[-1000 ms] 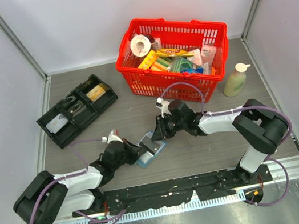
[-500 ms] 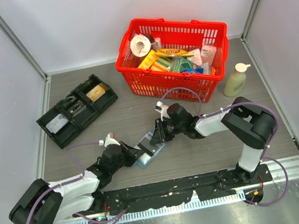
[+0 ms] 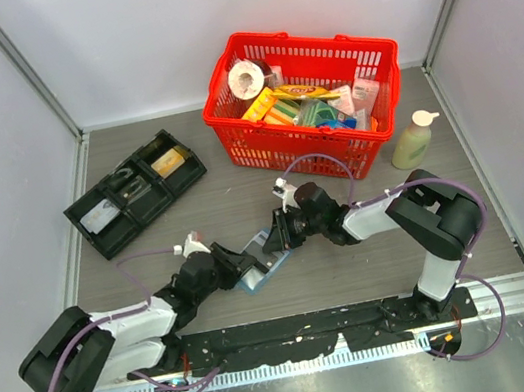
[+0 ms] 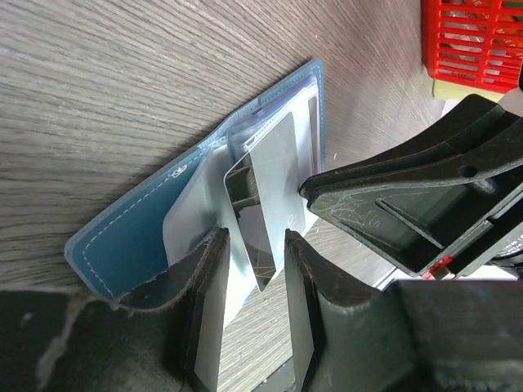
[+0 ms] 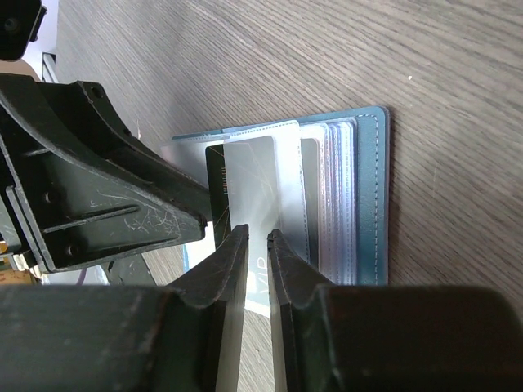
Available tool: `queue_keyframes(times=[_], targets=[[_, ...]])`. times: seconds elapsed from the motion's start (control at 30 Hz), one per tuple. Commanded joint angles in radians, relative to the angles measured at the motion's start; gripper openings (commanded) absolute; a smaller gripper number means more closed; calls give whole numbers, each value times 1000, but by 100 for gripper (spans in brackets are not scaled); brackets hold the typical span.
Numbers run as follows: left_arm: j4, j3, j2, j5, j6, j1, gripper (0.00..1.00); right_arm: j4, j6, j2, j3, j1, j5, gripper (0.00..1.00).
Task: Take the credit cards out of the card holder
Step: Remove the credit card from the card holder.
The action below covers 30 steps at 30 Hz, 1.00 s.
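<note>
Blue card holder (image 3: 258,274) lying open on the table (image 3: 194,213), toward 6 o'clock. Partly out: silvery card (image 5: 263,192), with the right gripper (image 5: 257,233) at its 2 o'clock. Just opened up: left gripper (image 4: 254,237), at 9 o'clock. Probably free to pull now.

A: Card holder (image 4: 131,245), what colour?
B: Blue, w/ pale stitching round the edge. Light blue inside, clear pockets. Card (image 5: 263,184) is glossy silvery-grey.
A: Table (image 3: 214,210)?
B: Grey wood grain. Basket (image 3: 253,142) is red w/ mesh sides, tray (image 3: 91,236) is black. Bottle (image 3: 413,141) is pale yellow-green w/ a cream cap.
A: Grippers?
B: Both black, i.e. left gripper (image 4: 253,241) and right gripper (image 5: 257,237). Cables (image 3: 151,254) are purple.
</note>
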State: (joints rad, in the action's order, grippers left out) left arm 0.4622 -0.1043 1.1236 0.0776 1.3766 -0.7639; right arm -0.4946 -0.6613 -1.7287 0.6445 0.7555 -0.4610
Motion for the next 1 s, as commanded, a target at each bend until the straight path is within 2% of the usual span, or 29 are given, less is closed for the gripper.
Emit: queue_keyframes(times=[0.0, 0.13, 0.37, 0.5, 0.63, 0.97], targets=[[56, -12, 62, 13, -1, -2, 37, 31, 12, -25, -20, -1, 31, 21], [118, -8, 125, 2, 16, -2, 31, 28, 9, -20, -23, 1, 33, 21], [182, 41, 133, 13, 44, -3, 1, 39, 6, -22, -28, 1, 50, 21], [116, 52, 73, 20, 47, -2, 0, 57, 5, -32, -26, 1, 68, 21], [-26, 67, -50, 53, 52, -2, 0, 62, 6, -32, -31, -2, 85, 21], [-512, 71, -531, 142, 64, -2, 0, 74, 11, -16, -25, -24, 93, 21]])
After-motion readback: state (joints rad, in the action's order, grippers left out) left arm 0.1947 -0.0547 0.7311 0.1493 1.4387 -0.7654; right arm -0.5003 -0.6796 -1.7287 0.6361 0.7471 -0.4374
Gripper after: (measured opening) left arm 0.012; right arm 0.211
